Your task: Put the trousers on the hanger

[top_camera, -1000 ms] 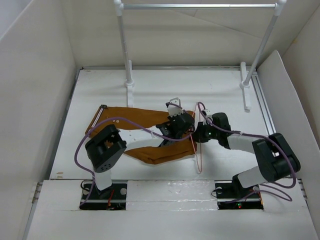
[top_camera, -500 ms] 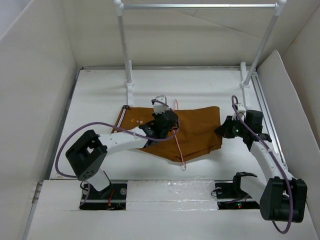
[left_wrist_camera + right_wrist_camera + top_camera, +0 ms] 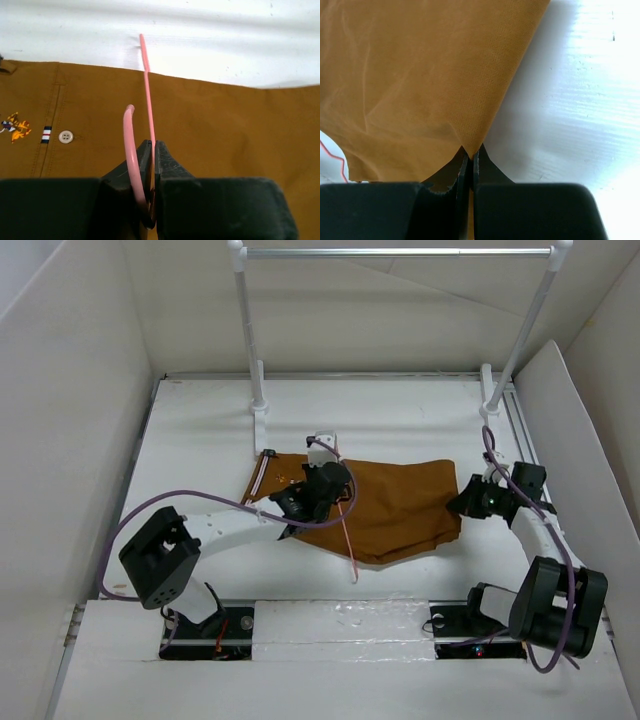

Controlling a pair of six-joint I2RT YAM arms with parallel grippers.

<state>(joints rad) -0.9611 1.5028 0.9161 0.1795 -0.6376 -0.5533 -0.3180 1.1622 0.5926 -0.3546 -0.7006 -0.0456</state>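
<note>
The rust-brown trousers [image 3: 385, 502] lie spread across the middle of the white table, with the striped waistband [image 3: 262, 472] at the left. In the left wrist view the cloth [image 3: 225, 125] shows a button and a small logo. The pink wire hanger [image 3: 345, 530] crosses the trousers, its lower end sticking out toward the near edge. My left gripper [image 3: 325, 480] is shut on the hanger wire [image 3: 148, 95] over the waist. My right gripper [image 3: 468, 502] is shut on the trousers' right edge [image 3: 470, 135], pulling the cloth taut.
A silver rail [image 3: 400, 253] on two white posts [image 3: 248, 340] stands at the back of the table. White walls enclose the table on the left, right and back. A slanted white board [image 3: 575, 420] leans at the right.
The right gripper has pulled the trousers' edge further right, spreading the cloth flat. The left gripper with the hanger moved left over the trousers and then held near the waist.
</note>
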